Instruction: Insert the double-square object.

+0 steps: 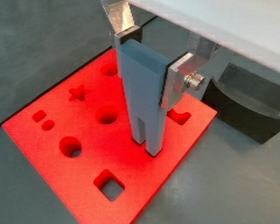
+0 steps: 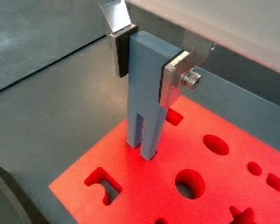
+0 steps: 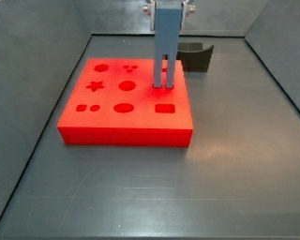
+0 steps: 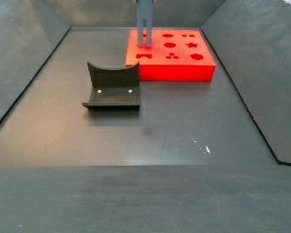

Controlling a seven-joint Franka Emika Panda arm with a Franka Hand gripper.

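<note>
The gripper point(image 1: 152, 54) clasps the tall grey-blue two-pronged double-square object point(image 1: 143, 96) upright near the top centre in a side view point(image 3: 168, 42). Its prongs reach the flat red cutout board point(image 3: 78, 117); whether they have entered the holes is unclear, so seating and release seemingly remain.

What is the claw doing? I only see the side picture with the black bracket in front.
Observer: The claw is pinching the tall double-square object between both silver fingers.
Operator: Is it standing straight?
Observer: Yes, upright, with two legs pointing down at the red board.
Operator: Is it in?
Observer: The leg tips reach the board in both wrist views; I cannot tell if they are inside a hole.
</note>
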